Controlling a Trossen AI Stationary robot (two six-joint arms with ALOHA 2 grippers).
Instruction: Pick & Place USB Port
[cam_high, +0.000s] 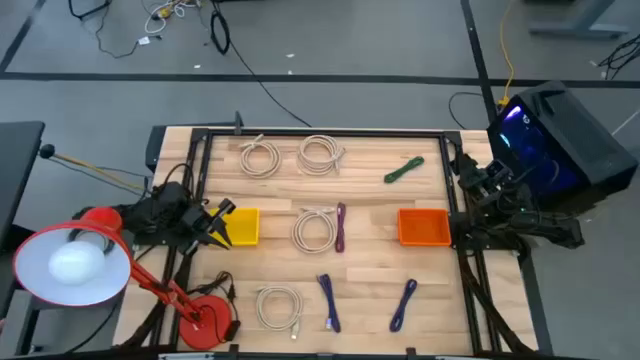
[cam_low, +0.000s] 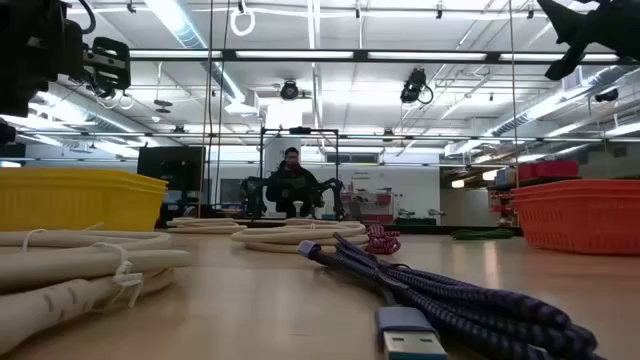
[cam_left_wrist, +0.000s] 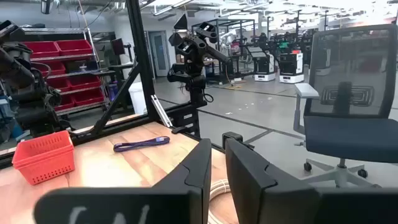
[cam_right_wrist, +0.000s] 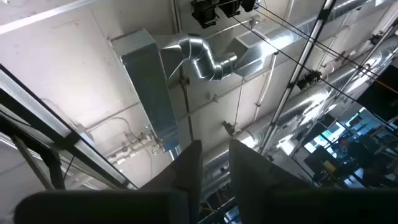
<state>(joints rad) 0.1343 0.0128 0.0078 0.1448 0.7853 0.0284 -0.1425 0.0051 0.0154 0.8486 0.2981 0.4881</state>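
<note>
- Nearest the front edge of the desk (cam_high: 370, 270): purple cable (cam_low: 450, 300), lying flat and loose, with its metal plug (cam_low: 410, 342) toward the front. Treat this as the likely thing to pick, since nothing is gripped yet.
- Just beside it: white coil (cam_low: 80, 265), close to the purple cable but seemingly apart from it. Come straight down from above to avoid hooking a loop of the coil.
- Aim for the stiff part just behind the plug rather than the limp braid. Expect the rest of the cable to trail and drag on the lift.
- A little farther along the front: another purple cable (cam_high: 403, 303), well clear of its neighbours. Take it as the easier alternative for the right arm.
- Mid-desk, left side: left tool (cam_left_wrist: 217, 149) just beside the yellow basket (cam_high: 240, 226), fingers nearly pressed together with a slim gap and nothing between them. Spread them fully before descending.
- Mid-desk, right side: orange basket (cam_high: 423, 226). Cannot tell which basket suits the purple cable, so settle that before lifting.
- Lift high enough to clear the basket wall, then release with the plug well inside the rim.
- At the right edge: right tool (cam_right_wrist: 216, 149) raised toward the ceiling, fingers close together and empty. Keep it parked out of the left arm's path.
- Farthest back: more white coils and a green cable (cam_high: 404, 169). Leave these alone.
</note>
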